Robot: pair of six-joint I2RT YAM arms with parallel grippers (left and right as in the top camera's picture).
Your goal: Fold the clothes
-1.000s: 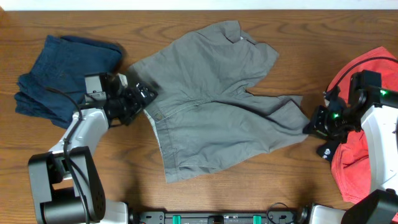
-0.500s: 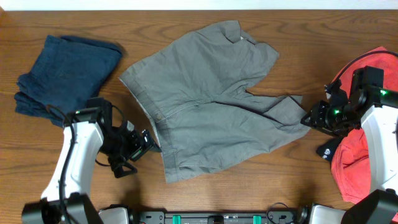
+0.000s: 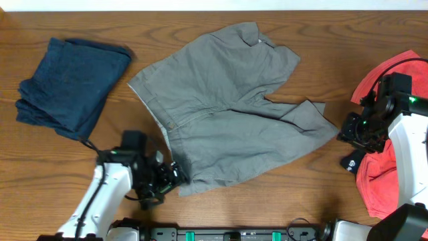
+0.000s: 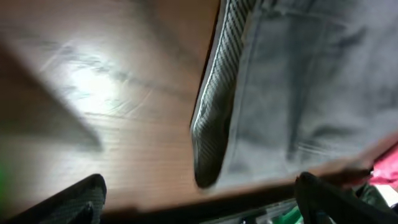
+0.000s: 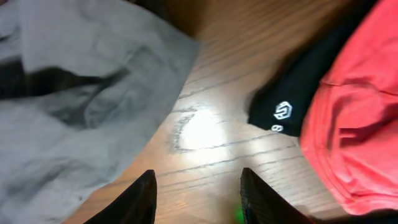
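Lying spread: grey shorts [image 3: 227, 114]; L tool [image 3: 172, 179] agape at waistband corner [image 4: 208, 162].

Matt mid-grey cloth shorts [image 3: 227, 120] with a ribbed waistband [image 4: 214, 106] lie on the glossy, grained brown wooden table [image 3: 301, 197]. A matt navy-blue cloth garment [image 3: 70, 84] is at ten o'clock, a red cloth garment [image 3: 384, 184] at three.

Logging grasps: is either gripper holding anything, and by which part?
Nothing held. Left gripper open at a waistband corner of the grey shorts; right gripper open over the table beside them.
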